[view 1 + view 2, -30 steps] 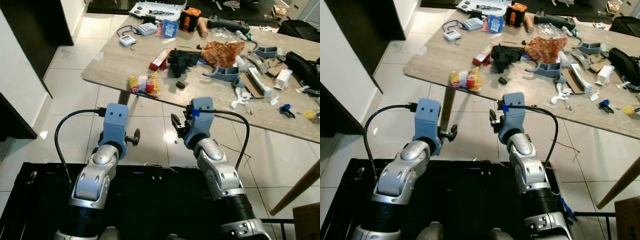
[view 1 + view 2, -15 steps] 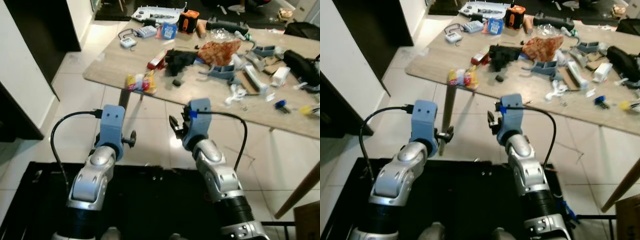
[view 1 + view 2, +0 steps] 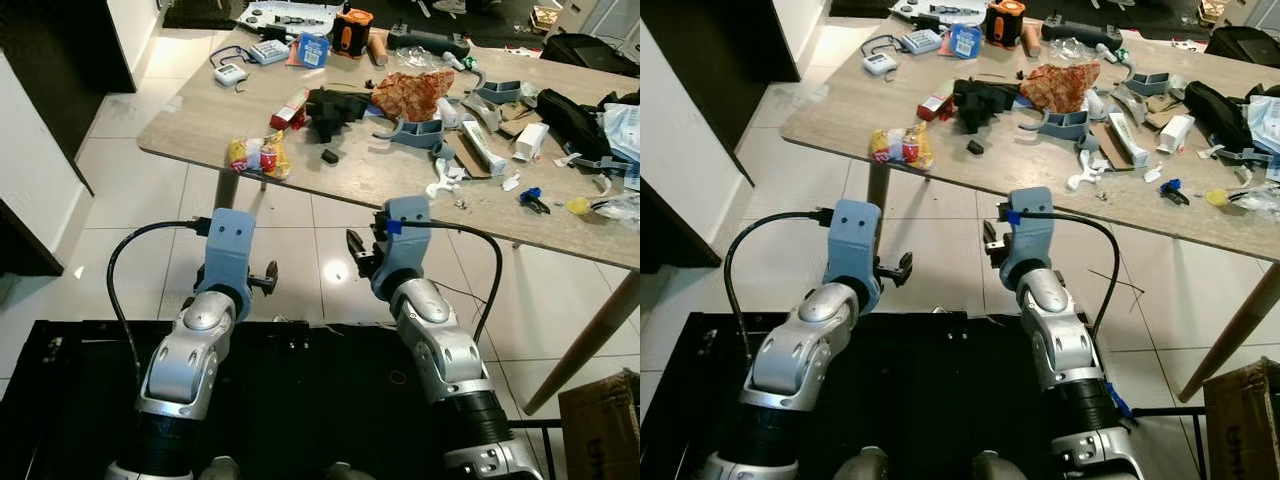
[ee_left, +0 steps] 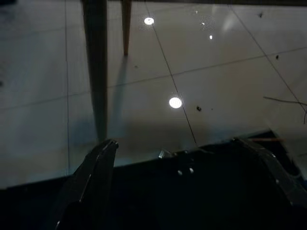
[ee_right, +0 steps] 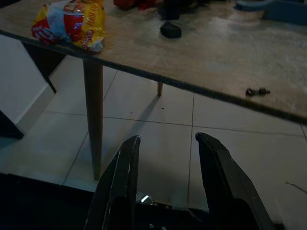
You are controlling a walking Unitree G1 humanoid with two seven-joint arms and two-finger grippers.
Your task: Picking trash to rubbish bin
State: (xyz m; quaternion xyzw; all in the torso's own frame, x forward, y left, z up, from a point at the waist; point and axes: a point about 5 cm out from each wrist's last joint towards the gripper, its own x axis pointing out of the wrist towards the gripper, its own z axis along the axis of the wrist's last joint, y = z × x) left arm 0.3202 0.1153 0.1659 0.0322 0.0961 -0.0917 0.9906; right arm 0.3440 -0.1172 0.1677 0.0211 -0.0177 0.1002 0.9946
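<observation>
Cluttered wooden table, crumpled yellow-red snack wrapper

one table, one yellow snack bag, two grey brackets

2 silver arms, blue wrist housings, black cables, seemingly black tools.

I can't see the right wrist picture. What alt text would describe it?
The right hand, its two black fingers open and holding nothing, hangs high over pale floor tiles before a wooden table. A yellow and red snack bag lies at the table's near edge above a leg, with a small black object farther in.
</observation>
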